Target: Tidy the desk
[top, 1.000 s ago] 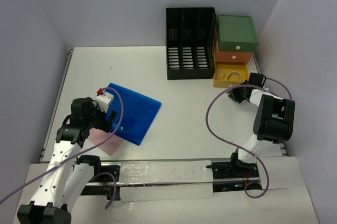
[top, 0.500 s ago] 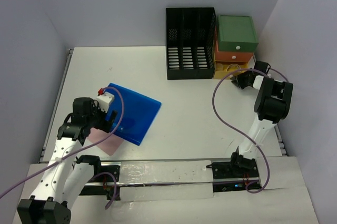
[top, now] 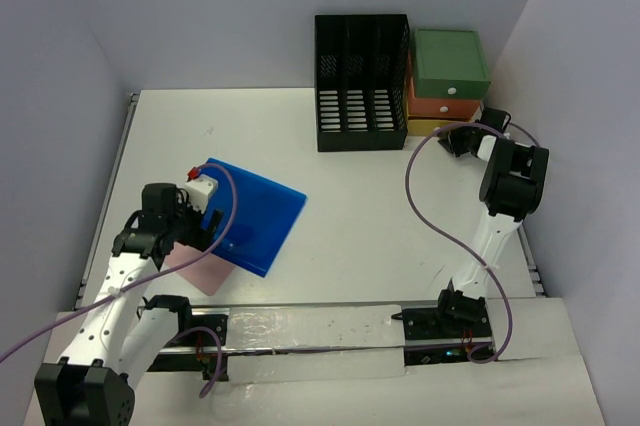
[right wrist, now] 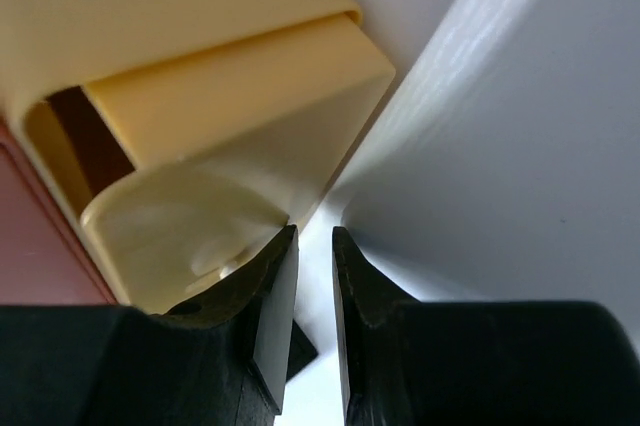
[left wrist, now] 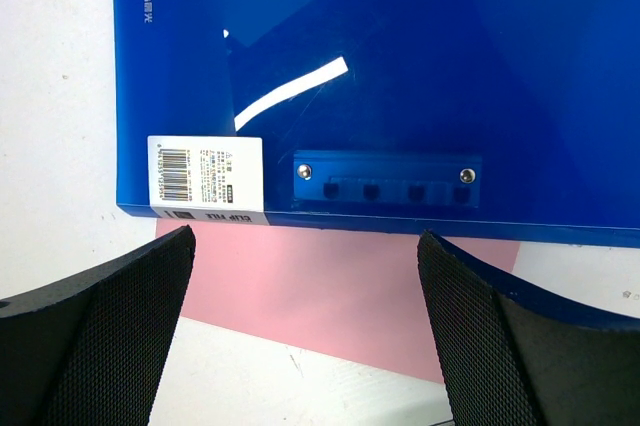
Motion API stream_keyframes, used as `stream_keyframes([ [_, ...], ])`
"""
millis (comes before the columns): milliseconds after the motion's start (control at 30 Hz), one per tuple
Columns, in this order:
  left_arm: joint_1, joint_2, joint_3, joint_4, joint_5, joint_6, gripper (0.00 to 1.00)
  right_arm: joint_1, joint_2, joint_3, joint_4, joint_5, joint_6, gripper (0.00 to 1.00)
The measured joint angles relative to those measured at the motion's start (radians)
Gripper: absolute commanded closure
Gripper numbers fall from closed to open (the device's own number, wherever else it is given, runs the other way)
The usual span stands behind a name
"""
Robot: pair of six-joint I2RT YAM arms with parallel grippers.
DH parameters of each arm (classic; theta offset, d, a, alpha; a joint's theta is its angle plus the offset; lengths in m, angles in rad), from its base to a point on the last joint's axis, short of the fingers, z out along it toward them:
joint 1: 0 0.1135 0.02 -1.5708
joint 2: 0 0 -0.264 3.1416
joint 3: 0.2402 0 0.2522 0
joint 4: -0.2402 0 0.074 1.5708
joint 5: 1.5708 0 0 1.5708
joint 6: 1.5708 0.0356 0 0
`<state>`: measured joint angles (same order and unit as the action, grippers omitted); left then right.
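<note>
Across the whole floor of the top view the desk [top: 380, 216] is spread: a large flat white tabletop enclosed by pale walls, with a metal rail [top: 122, 161] along its 9 o'clock edge.

At 12 o'clock a black slotted file rack [top: 362, 81] is set against the far wall. Just beside it, toward 1 o'clock, a drawer unit [top: 452, 61] is stacked green over orange over yellow. At 8 o'clock a blue folder [top: 255, 216] is laid at an angle on top of a pink sheet [top: 188, 268].

Only in the left wrist view can the folder's barcode label [left wrist: 205, 174] and riveted clip bar [left wrist: 387, 181] be made out. There the left gripper [left wrist: 305, 246] is held wide apart over the folder's near edge, and nothing is grasped.

Only in the right wrist view is the yellow drawer [right wrist: 200, 96] seen close, with a pale knob [right wrist: 222, 258] on its front. The right gripper [right wrist: 312, 236] is drawn almost together, a thin slit being left between the pads, and is placed just beside that knob; nothing is seen between them. From above, the drawer front is largely hidden by the right arm [top: 510, 181].
</note>
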<state>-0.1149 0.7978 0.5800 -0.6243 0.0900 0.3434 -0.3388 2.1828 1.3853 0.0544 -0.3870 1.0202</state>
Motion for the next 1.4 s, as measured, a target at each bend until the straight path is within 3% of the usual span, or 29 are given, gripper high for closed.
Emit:
stream_keyframes([
  [633,0.001,0.016,0.0,0.005,-0.014,-0.004,0.01,0.004,0.021,0.01,0.088,-0.001,0.057,0.69],
  [800,0.002,0.038,-0.001,0.026,-0.041,-0.023,0.01,0.01,-0.091,-0.086,0.088,0.016,0.011,0.68],
  [967,0.044,0.169,0.021,0.026,-0.088,-0.043,0.01,0.035,-0.3,-0.215,0.093,0.05,-0.037,0.67],
  [1233,0.368,0.348,0.192,-0.043,0.042,-0.011,0.01,0.259,-0.62,-0.438,0.088,0.059,-0.124,0.62],
  [1400,0.445,0.49,0.321,-0.08,0.129,0.017,0.01,0.525,-0.766,-0.615,0.104,0.017,-0.157,0.59],
])
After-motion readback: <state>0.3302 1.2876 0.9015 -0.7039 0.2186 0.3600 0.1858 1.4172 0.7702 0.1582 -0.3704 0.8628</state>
